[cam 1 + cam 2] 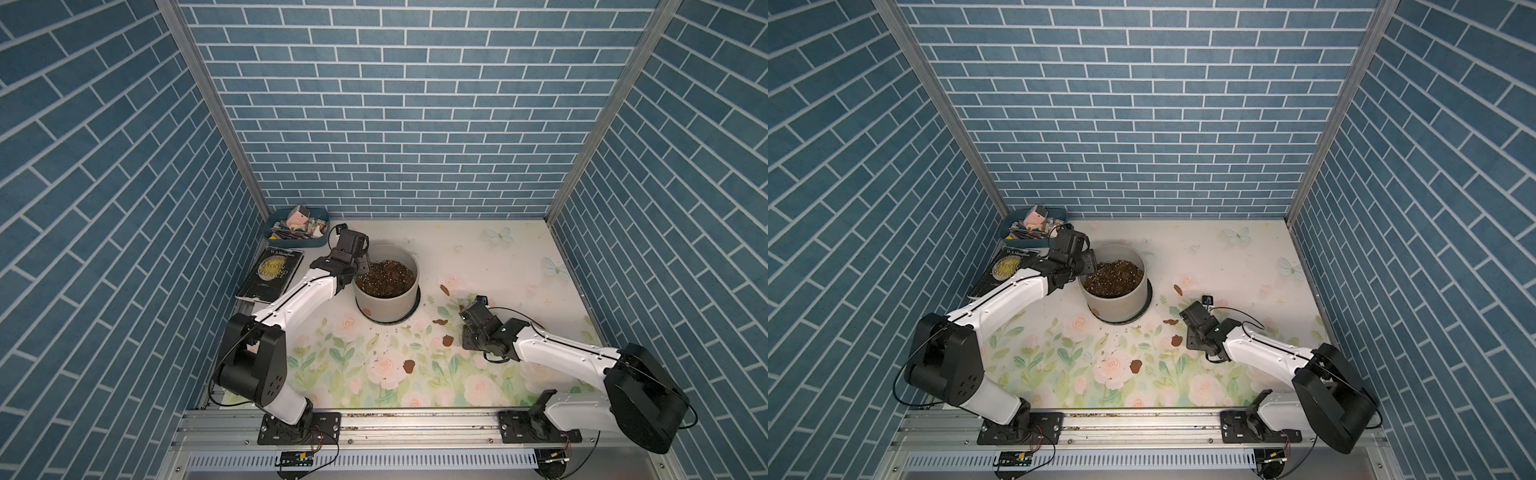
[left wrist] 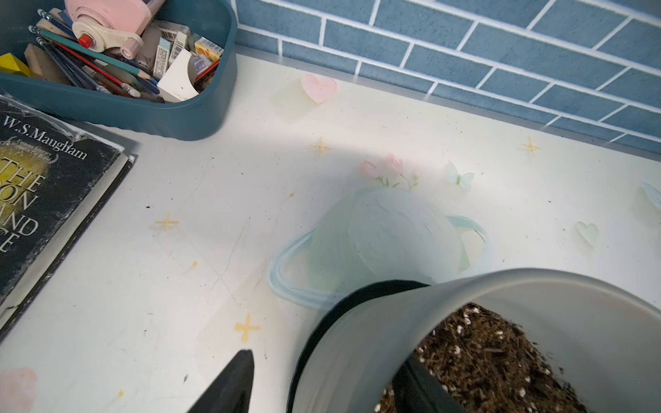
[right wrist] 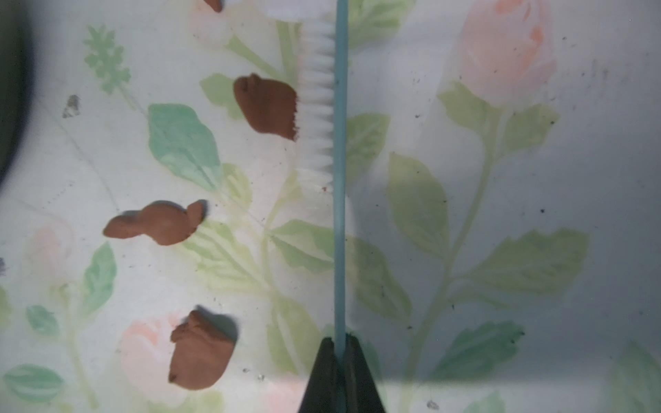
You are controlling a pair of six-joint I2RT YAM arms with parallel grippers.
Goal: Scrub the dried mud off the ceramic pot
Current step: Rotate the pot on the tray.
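Currently: pot upright on its black saucer, left of centre toward the table's far edge, full of speckled soil. Left gripper is at the pot's left rim with jaws spread, straddling the wall: one finger inside over the soil, the other outside and clear of the wall, so no grip. Right gripper is clamped on the thin teal brush handle, low over the table right of the pot. White bristles touch one of the mud blobs. Others lie loose on the table to the right and front-right of the pot. Book and blue tray sit in the far left corner.
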